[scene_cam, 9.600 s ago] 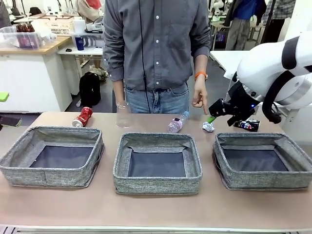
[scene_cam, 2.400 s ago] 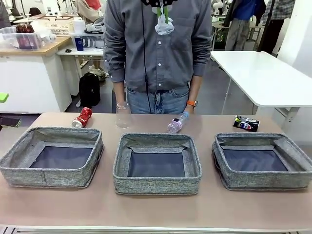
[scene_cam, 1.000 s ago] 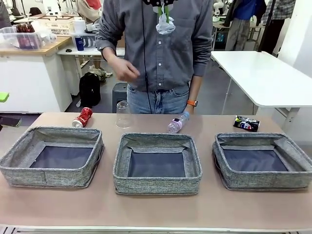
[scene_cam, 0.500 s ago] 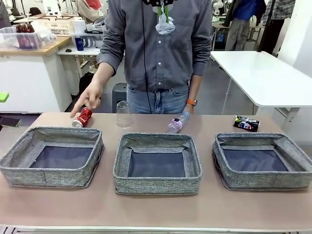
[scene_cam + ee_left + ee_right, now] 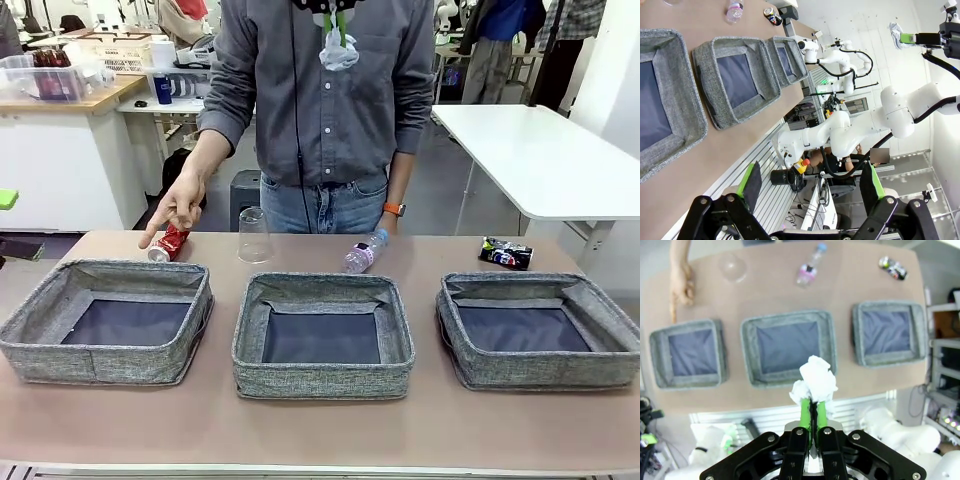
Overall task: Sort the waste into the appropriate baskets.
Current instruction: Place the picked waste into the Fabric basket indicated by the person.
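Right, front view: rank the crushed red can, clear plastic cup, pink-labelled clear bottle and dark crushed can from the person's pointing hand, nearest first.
1. Crushed red can, beside the person's hand, far left.
2. Clear plastic cup, left of centre.
3. Clear bottle with pink label, right of centre.
4. Crushed dark multicoloured can, far right.

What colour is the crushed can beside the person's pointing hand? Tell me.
Red. The crushed can shows best in the front view.

Can read no words or numbers; perhaps print on the bottle (image 5: 360,254) and the dark can (image 5: 505,254), too small to tell.
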